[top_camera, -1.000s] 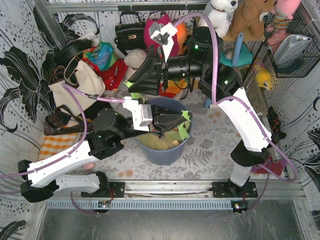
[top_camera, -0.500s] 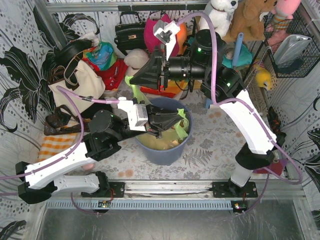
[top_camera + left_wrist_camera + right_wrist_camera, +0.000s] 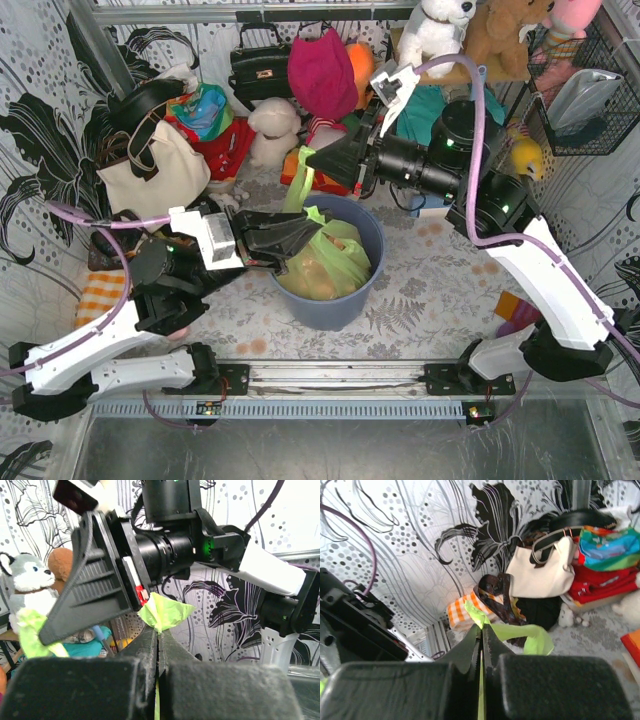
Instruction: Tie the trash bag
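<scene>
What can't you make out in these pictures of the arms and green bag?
- Top view: the bin wall hides the lower half of the trash bag.
- Top view: the left gripper covers the bag's mouth; any knot is unseen.
- Left wrist view: that gripper fills the bottom; only a pinched green tab and a green piece at the other gripper show.
- Right wrist view: the right gripper blocks the bag's body; one strip shows.

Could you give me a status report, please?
Left gripper shut on trash bag flap; right gripper shut on another. Bag sits in blue bin. Nothing in the way.
</scene>
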Controlling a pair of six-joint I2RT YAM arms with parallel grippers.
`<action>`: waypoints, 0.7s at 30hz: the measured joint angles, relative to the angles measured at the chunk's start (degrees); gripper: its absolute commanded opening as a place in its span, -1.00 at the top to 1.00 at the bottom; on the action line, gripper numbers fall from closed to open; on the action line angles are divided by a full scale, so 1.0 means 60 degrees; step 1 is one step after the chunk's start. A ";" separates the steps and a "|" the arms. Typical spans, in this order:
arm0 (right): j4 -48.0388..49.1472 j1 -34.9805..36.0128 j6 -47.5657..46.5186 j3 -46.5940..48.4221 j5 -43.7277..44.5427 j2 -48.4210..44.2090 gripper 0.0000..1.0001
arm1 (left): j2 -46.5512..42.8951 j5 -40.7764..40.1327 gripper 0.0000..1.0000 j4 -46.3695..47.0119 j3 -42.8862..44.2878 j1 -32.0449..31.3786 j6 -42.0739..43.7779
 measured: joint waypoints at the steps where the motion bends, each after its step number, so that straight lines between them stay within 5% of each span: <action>1: 0.0044 0.0000 0.0080 -0.0248 0.0142 -0.0117 1.00 | -0.0058 -0.0066 1.00 0.0018 -0.0036 0.0000 0.0018; 11: 0.0306 0.0011 0.1013 -0.3027 0.1235 -0.1712 1.00 | -0.0219 -0.0765 1.00 0.0102 -0.0408 0.0000 0.0189; 21: 0.1111 0.0157 0.1778 -0.4758 0.0823 -0.3275 1.00 | -0.0412 -0.1417 1.00 0.0259 -0.0645 0.0000 0.0251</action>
